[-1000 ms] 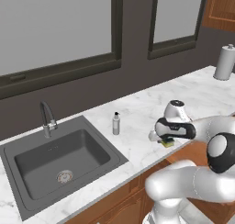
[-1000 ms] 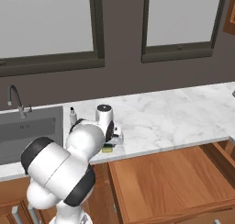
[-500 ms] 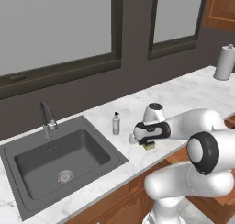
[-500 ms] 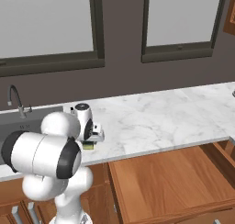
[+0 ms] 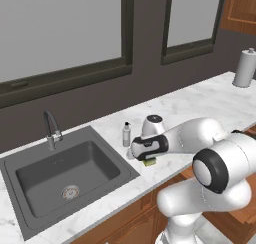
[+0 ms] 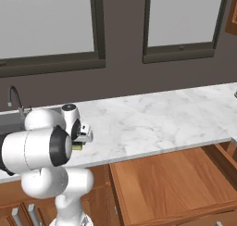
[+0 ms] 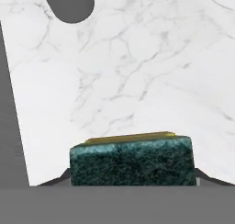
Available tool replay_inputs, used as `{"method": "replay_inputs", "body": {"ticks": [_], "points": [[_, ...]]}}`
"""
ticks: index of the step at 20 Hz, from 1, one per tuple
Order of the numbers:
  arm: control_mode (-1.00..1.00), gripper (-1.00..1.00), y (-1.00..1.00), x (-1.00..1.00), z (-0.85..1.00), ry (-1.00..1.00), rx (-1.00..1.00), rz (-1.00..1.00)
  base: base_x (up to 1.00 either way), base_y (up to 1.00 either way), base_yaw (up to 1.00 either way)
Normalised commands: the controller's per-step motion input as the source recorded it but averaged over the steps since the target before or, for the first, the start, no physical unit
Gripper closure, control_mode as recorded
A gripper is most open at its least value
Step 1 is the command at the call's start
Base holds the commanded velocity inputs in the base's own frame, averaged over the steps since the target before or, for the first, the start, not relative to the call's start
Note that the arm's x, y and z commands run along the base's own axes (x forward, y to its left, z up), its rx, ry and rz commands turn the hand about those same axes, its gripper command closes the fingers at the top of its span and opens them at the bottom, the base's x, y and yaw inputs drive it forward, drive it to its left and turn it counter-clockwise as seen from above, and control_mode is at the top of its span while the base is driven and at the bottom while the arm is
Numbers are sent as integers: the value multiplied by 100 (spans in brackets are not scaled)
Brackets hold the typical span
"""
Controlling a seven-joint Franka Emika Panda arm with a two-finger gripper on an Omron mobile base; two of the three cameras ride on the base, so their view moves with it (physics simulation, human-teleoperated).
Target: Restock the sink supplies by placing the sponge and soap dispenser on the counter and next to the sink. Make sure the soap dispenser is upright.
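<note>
I have the gripper (image 5: 148, 159) low over the counter (image 5: 200, 103), pinching the sponge (image 5: 149, 162) between its fingers. In the hand view the sponge (image 7: 131, 159) sits at six o'clock, green scrub face toward the camera with a thin yellow edge along its top, and a dark fingertip (image 7: 204, 177) presses in at either end. Marble fills the view beyond it; a dark rounded shape (image 7: 69, 5) shows at eleven o'clock, and a grey strip, probably the sink edge, runs down the nine o'clock side.

Against a second ago, the arm has swung toward the sink (image 5: 65, 175). Back then the hand and sponge were well out along the counter at about three o'clock from the soap dispenser (image 5: 127, 134); half a second ago they were roughly halfway in. Now, in the left base view, the sponge is just off the sink's near right corner, at about five o'clock from the dispenser and near it. I cannot tell whether the sponge is touching the marble or hanging just above it.

The dispenser stands upright on the counter just beside the sink's right rim, same spot as before. The faucet (image 5: 50, 130) and the paper towel roll (image 5: 245, 68) far down the counter have not moved either. In the right base view the gripper (image 6: 82, 138) and a sliver of sponge (image 6: 77, 147) show beside the arm's big joint.
</note>
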Motion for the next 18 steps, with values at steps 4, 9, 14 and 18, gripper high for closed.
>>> {"method": "replay_inputs", "body": {"ticks": [4, 9, 14, 18], "points": [[-100, 100, 30, 0, 0, 0, 0, 0, 0, 0, 0], [-100, -100, 28, 0, 0, 0, 0, 0, 0, 0, 0], [-100, -100, 9, 0, 2, -3, 0, 0, 0, 0, 0], [-100, -100, 0, -5, 33, -8, 0, 0, 0, 0, 0]]}}
